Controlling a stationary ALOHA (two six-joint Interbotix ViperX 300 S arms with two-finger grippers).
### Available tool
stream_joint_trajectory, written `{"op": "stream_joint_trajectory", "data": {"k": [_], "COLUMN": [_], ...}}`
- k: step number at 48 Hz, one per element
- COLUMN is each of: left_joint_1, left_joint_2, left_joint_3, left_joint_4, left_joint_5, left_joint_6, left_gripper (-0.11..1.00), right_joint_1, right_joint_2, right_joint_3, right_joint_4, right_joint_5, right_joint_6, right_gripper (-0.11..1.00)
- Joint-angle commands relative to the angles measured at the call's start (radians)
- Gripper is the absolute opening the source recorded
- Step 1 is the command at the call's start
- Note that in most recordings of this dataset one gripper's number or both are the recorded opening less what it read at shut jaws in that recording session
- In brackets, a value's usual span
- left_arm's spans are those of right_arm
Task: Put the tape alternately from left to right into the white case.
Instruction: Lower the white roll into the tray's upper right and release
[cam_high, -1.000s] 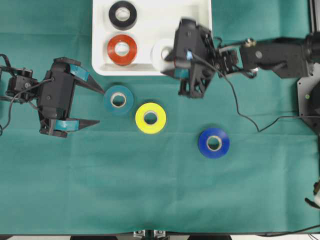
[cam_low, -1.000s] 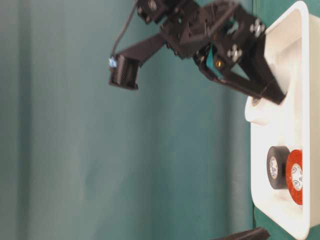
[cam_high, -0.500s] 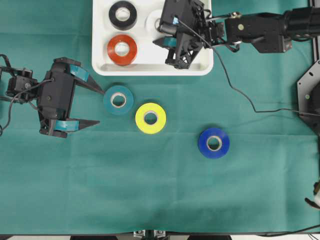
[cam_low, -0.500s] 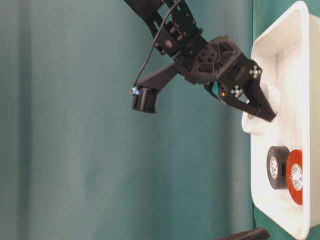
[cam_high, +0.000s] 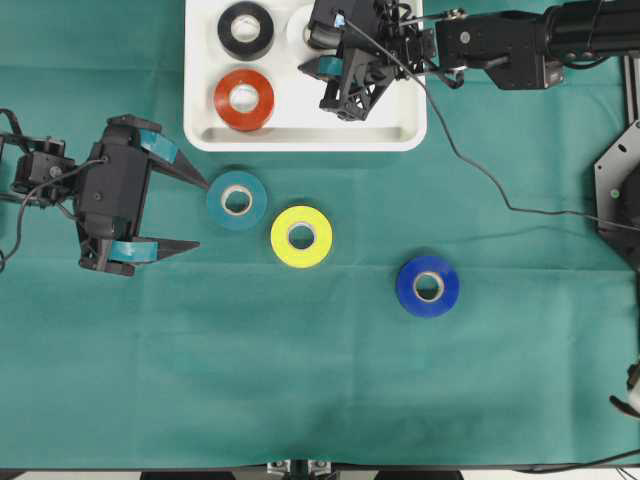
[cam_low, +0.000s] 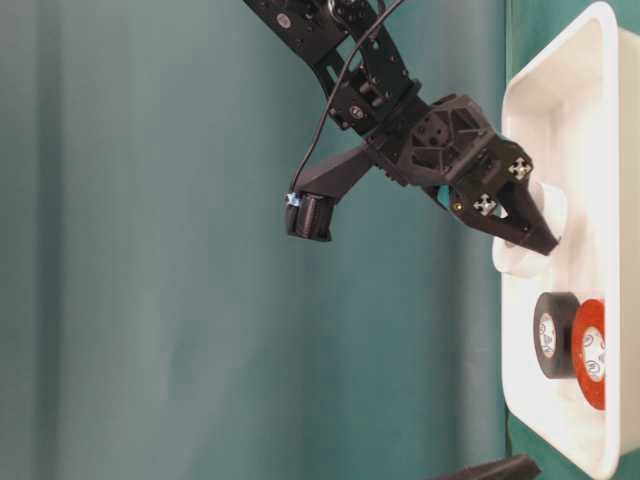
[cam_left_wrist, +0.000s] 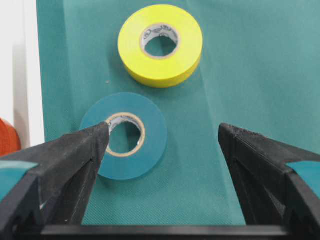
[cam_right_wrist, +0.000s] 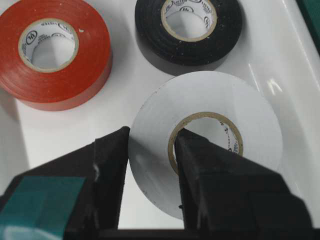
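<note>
White tape roll (cam_right_wrist: 210, 135) pinched through its wall by the right gripper (cam_right_wrist: 150, 150), one finger in the core, one outside; held over the far part of the white case (cam_high: 400, 135), just right of the black roll (cam_high: 245, 29). Red roll (cam_high: 244, 98) lies nearer in the case. Left gripper (cam_high: 190, 214) spread wide, holding nothing, far finger just beside the teal roll (cam_high: 237, 200). Yellow roll (cam_high: 301, 236) right of teal; blue roll (cam_high: 428, 286) farther right, on green cloth (cam_high: 320, 380).

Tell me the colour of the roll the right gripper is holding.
White, clearest in the right wrist view.
</note>
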Motion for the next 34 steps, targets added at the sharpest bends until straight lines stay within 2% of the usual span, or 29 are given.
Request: {"op": "stream_joint_trajectory", "data": {"k": [1,19,21,27,29,34], "left_joint_1": [-0.003,-0.003,-0.002,-0.003,-0.002,-0.002], "left_joint_2": [-0.008,-0.008,-0.008,-0.008,-0.008,-0.008], "left_joint_3": [-0.014,-0.015,-0.015,-0.015,-0.015,-0.015], "left_joint_4": [-0.002,-0.002,-0.002,-0.002,-0.002,-0.002], "left_joint_5": [-0.006,-0.005,-0.005,-0.005,-0.005,-0.005], "left_joint_6": [-0.002,-0.002,-0.002,-0.002,-0.002,-0.006], "left_gripper": [0.68,0.68,0.68,0.68,0.68,0.68], "right_joint_1": [-0.018,-0.026,-0.028,-0.028,-0.026,-0.028], "right_joint_2": [-0.012,-0.006,-0.006,-0.006,-0.006,-0.006], "right_joint_3": [-0.023,-0.028,-0.028,-0.029,-0.029,-0.023], "right_joint_4": [-0.003,-0.014,-0.020,-0.021,-0.021,-0.021], "right_joint_5": [-0.008,-0.025,-0.038,-0.081,-0.089,-0.091], "right_joint_6": [-0.002,-0.003,-0.002,0.000,0.000,0.000], "right_gripper": [0.31,0.32,0.41,0.78,0.87,0.82]}}
